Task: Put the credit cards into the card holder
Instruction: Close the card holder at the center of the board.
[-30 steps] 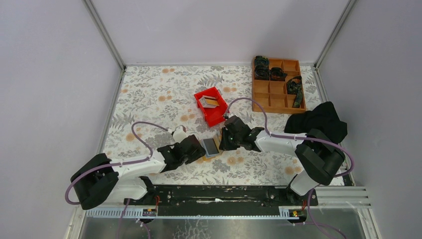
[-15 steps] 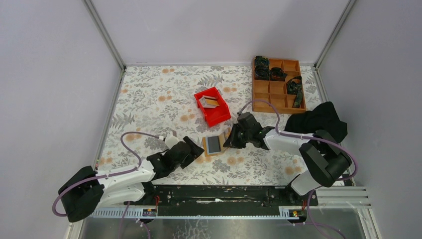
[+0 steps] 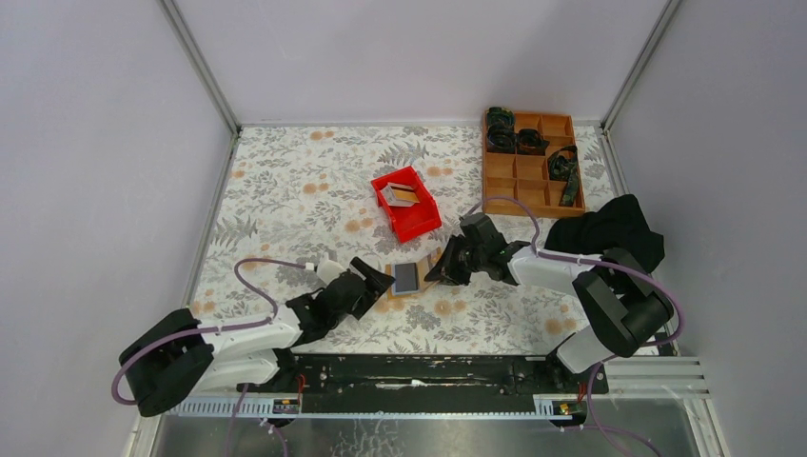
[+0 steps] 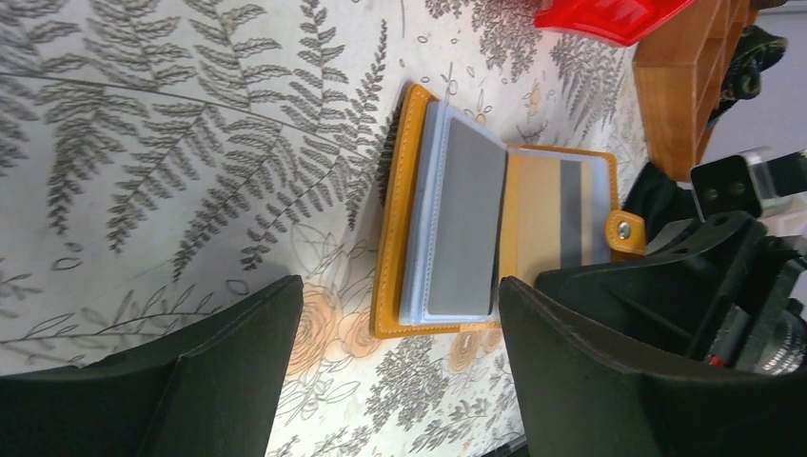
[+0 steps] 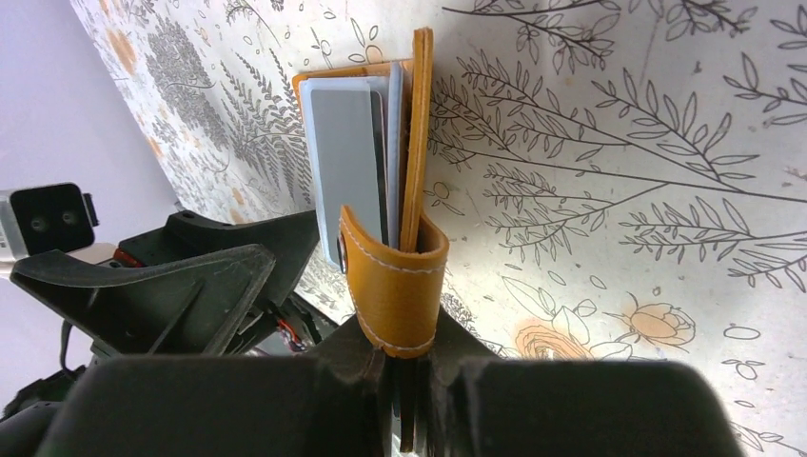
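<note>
The tan-orange card holder (image 3: 407,278) lies open on the floral table, between the two grippers. In the left wrist view its orange edge (image 4: 395,190) frames clear sleeves with a grey credit card (image 4: 466,214) on top. My left gripper (image 4: 395,314) is open and empty, with its fingers just short of the holder's near edge. My right gripper (image 5: 404,357) is shut on the holder's orange strap (image 5: 395,286) and holds that cover on edge. The grey card (image 5: 347,157) shows beside the cover. More cards (image 3: 401,194) lie in the red bin.
The red plastic bin (image 3: 419,219) sits just behind the holder. An orange-brown compartment tray (image 3: 528,190) with dark items stands at the back right. A black cloth (image 3: 609,233) lies behind my right arm. Grey walls close in the table.
My right gripper has risen a little with the strap, and the holder has stayed in about the same spot. My left gripper drew back from the holder, then edged toward it again.
</note>
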